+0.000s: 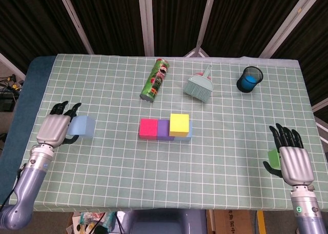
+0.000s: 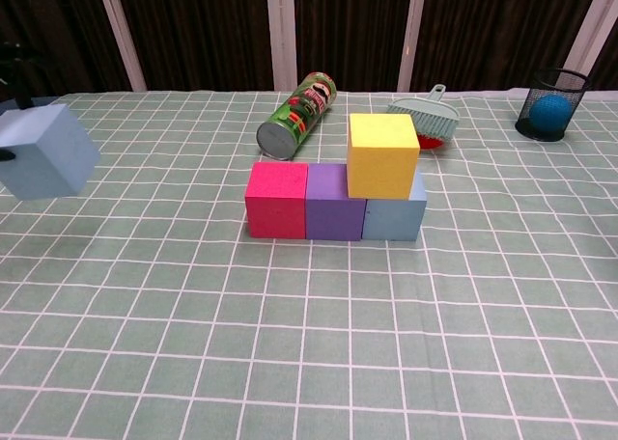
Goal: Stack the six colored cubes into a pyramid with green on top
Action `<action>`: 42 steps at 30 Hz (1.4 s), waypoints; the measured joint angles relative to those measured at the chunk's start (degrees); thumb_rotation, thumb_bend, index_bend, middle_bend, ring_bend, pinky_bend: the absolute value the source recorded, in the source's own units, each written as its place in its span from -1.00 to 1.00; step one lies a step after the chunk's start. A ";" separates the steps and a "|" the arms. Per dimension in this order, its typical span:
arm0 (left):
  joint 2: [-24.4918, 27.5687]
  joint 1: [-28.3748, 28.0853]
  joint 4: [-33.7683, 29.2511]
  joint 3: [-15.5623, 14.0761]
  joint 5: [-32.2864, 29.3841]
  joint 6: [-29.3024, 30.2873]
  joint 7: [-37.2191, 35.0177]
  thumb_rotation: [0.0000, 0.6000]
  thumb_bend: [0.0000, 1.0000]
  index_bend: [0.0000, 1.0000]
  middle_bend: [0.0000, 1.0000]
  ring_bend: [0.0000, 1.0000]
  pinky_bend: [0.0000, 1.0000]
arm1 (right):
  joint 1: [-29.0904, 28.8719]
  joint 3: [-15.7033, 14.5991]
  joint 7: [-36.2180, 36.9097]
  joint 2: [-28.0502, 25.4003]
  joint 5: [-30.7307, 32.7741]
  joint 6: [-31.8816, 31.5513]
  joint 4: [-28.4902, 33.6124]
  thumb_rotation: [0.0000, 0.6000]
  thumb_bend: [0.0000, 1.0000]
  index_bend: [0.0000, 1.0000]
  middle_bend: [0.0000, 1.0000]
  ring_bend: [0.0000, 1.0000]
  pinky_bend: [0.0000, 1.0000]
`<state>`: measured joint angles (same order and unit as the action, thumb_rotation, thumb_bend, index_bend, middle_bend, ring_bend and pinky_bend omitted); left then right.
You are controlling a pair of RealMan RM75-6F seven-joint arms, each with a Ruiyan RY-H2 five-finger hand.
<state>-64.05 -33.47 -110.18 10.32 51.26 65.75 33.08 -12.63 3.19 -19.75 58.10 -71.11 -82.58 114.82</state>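
A pink cube, a purple cube and a grey-blue cube stand in a row at the table's middle. On the grey-blue one sits a yellow cube. At the far left my left hand grips a light blue cube; the chest view shows this light blue cube tilted and off the cloth. Near the right edge my right hand has its fingers straight and spread, beside a green cube that it partly hides.
Along the back lie a green chip can, a teal dust brush and a black mesh cup holding a blue ball. The checked tablecloth ends close to both hands.
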 measured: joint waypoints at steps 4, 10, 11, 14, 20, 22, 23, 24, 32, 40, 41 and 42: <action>1.53 -3.14 -4.41 2.09 -4.82 -0.54 3.75 1.00 -0.25 -1.00 -0.34 -0.93 -0.85 | -0.07 1.01 0.38 -0.17 1.44 0.72 0.86 1.00 -0.51 -1.00 -1.00 -1.00 -1.00; 2.58 -9.18 -10.08 5.13 -13.96 -0.32 9.90 1.00 -0.25 -1.00 -0.34 -0.93 -0.85 | -0.06 1.61 0.95 -0.62 1.32 0.95 1.97 1.00 -0.51 -1.00 -1.00 -1.00 -1.00; 2.51 -10.56 -10.79 5.64 -15.74 -0.10 11.15 1.00 -0.25 -1.00 -0.34 -0.93 -0.85 | -0.02 1.70 1.12 -0.70 1.26 0.94 2.13 1.00 -0.51 -1.00 -1.00 -1.00 -1.00; 1.62 -13.88 -11.56 6.68 -20.04 0.64 13.91 1.00 -0.25 -1.00 -0.34 -0.93 -0.85 | 0.08 1.93 1.66 -0.88 1.50 1.11 2.33 1.00 -0.51 -1.00 -1.00 -1.00 -1.00; -2.07 -20.38 -10.27 8.33 -29.27 2.55 18.18 1.00 -0.25 -1.00 -0.34 -0.93 -0.85 | 0.09 2.56 2.61 -1.24 2.93 1.97 1.92 1.00 -0.51 -1.00 -1.00 -1.00 -1.00; -3.41 -22.39 -9.24 8.77 -31.95 3.10 19.37 1.00 -0.25 -1.00 -0.34 -0.93 -0.85 | 0.09 2.77 2.87 -1.35 3.31 2.15 1.87 1.00 -0.51 -1.00 -1.00 -1.00 -1.00; -4.31 -23.70 -8.45 9.04 -33.63 3.40 20.15 1.00 -0.25 -1.00 -0.34 -0.93 -0.85 | 0.09 2.94 3.00 -1.42 3.53 2.22 1.88 1.00 -0.51 -1.00 -1.00 -1.00 -1.00; -5.01 -24.72 -7.76 9.22 -34.81 3.60 20.77 1.00 -0.25 -1.00 -0.34 -0.93 -0.85 | 0.08 3.07 3.09 -1.48 3.63 2.27 1.90 1.00 -0.51 -1.00 -1.00 -1.00 -1.00; -11.82 -32.54 -0.38 10.14 -41.73 4.29 25.32 1.00 -0.25 -1.00 -0.33 -0.93 -0.85 | -0.04 3.82 3.55 -1.38 4.57 2.62 1.51 1.00 -0.51 -1.00 -1.00 -1.00 -1.00; -17.75 -37.94 4.83 10.95 -45.76 4.44 27.64 1.00 -0.25 -1.00 -0.31 -0.90 -0.85 | -0.20 4.37 4.52 -1.23 5.99 3.64 0.69 1.00 -0.51 -1.00 -1.00 -1.00 -1.00; -18.58 -38.65 5.61 11.13 -46.24 4.57 27.86 1.00 -0.25 -1.00 -0.31 -0.90 -0.85 | -0.20 4.42 4.68 -1.23 6.15 3.76 0.62 1.00 -0.51 -1.00 -1.00 -1.00 -1.00; -19.16 -39.16 6.17 11.30 -46.59 4.71 27.98 1.00 -0.25 -1.00 -0.31 -0.90 -0.85 | -0.19 4.48 4.80 -1.23 6.21 3.80 0.59 1.00 -0.51 -1.00 -1.00 -1.00 -1.00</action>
<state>-83.21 -72.63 -104.01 21.62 4.67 70.46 61.06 -12.83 7.67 -14.94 56.87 -64.90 -78.78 115.41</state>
